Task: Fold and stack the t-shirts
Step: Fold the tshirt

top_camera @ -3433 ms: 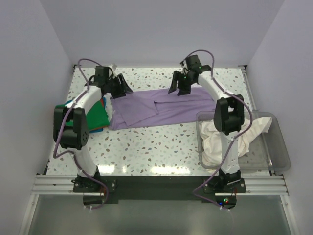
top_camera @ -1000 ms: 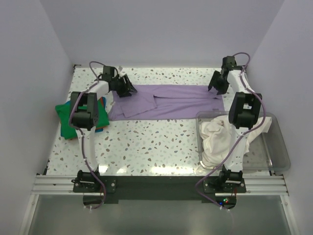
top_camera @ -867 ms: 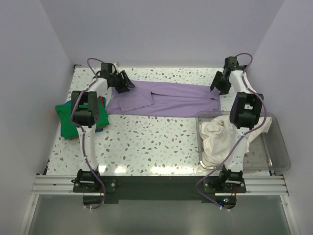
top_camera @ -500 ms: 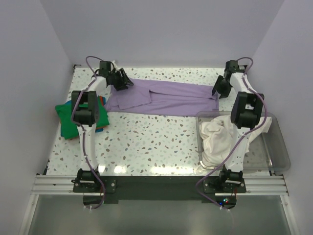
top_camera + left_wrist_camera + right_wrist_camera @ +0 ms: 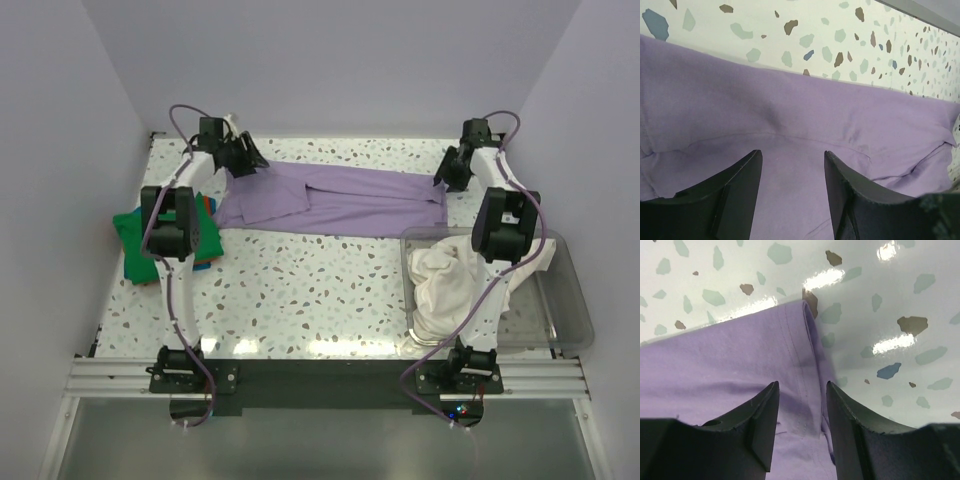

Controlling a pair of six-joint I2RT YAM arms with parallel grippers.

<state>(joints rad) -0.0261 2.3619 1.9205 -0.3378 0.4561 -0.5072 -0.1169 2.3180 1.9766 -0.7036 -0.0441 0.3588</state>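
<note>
Lavender t-shirt [image 5: 340, 200] lies spread flat as a long band across the far side of the table [image 5: 300, 290], running from about 11 o'clock to 2 o'clock in the overhead view. The left gripper [image 5: 791, 157] hangs over its 11 o'clock end with jaws parted and cloth showing between the fingers, nothing pinched. The right gripper [image 5: 802, 387] sits at the 2 o'clock end, jaws apart and straddling the stitched hem right at the corner; no cloth is clamped there either.

The step in hand looks like taking both far corners for a fold toward 6 o'clock. To do it well, each gripper should drop until the lower finger slides under the edge, then close on the hem rather than on loose middle cloth. The right one is well placed; the left one seems set inward of the edge and may need to shift toward 12 o'clock. Both should lift evenly so the band does not skew.

A green t-shirt [image 5: 135, 235] rests at 9 o'clock, and a cream t-shirt [image 5: 445, 285] waits in the clear bin [image 5: 570, 300] at 4 o'clock.
</note>
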